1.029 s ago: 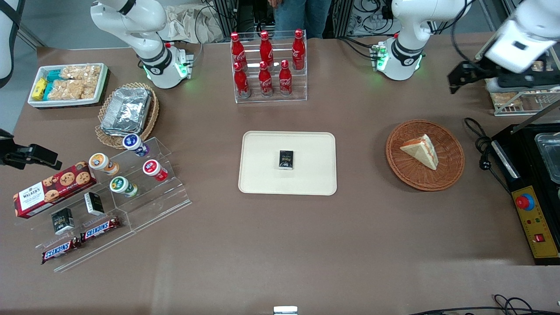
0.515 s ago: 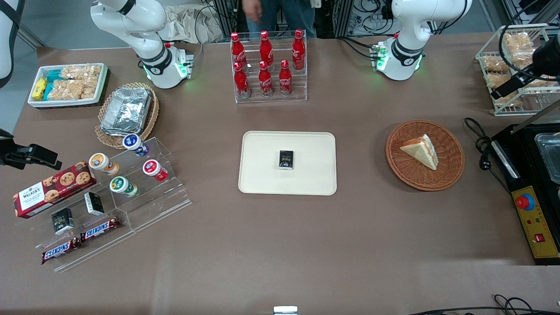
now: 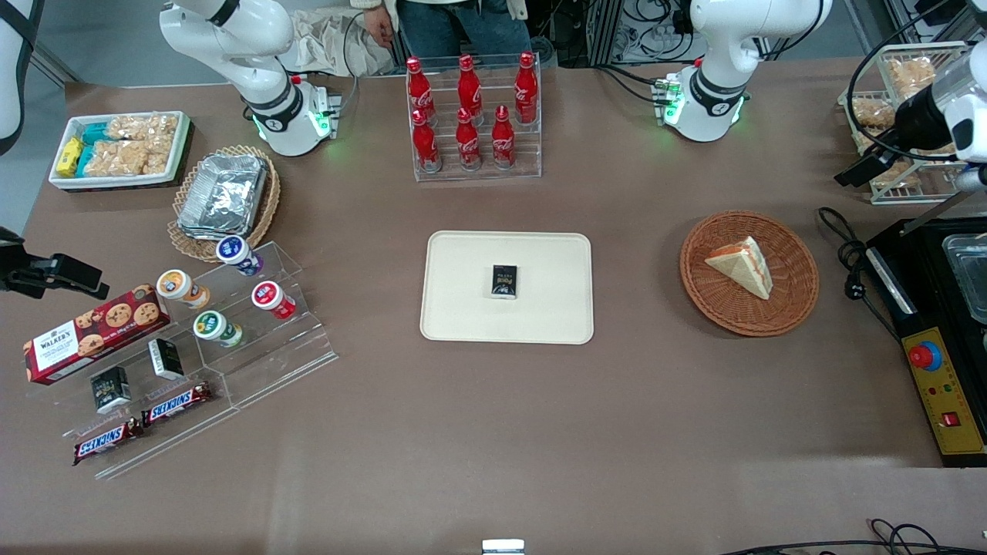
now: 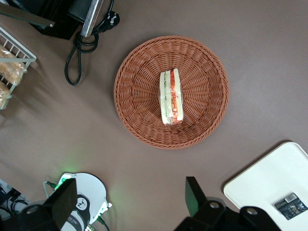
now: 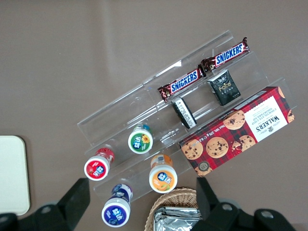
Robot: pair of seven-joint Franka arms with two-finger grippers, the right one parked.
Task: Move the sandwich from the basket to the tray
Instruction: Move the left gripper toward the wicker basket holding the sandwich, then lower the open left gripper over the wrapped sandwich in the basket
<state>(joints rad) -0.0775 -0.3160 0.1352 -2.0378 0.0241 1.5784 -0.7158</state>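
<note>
The sandwich [image 3: 742, 266] [image 4: 171, 96], a white wedge with red-orange filling, lies alone in the round reddish-brown basket [image 3: 771, 312] [image 4: 139, 106]. The cream tray [image 3: 463, 308] [image 4: 264, 180] sits at the table's middle with a small black packet [image 3: 504, 280] [image 4: 290, 206] on it. My left gripper [image 3: 860, 168] [image 4: 129, 185] hangs high at the working arm's end of the table, farther from the front camera than the basket and apart from it. It is open, its fingers spread wide with nothing between them. The wrist view looks straight down on basket and sandwich.
A wire rack of snack bags [image 3: 902, 100] stands beside the gripper. A black machine [image 3: 948, 308] and its looped cable [image 3: 844, 254] lie next to the basket. A stepped rack of red cola bottles [image 3: 470, 116] stands farther from the camera than the tray.
A second ago the arm reached over the wire rack. It then swung out toward the table's end and has now edged back a little. Sandwich, basket and tray are unmoved.
</note>
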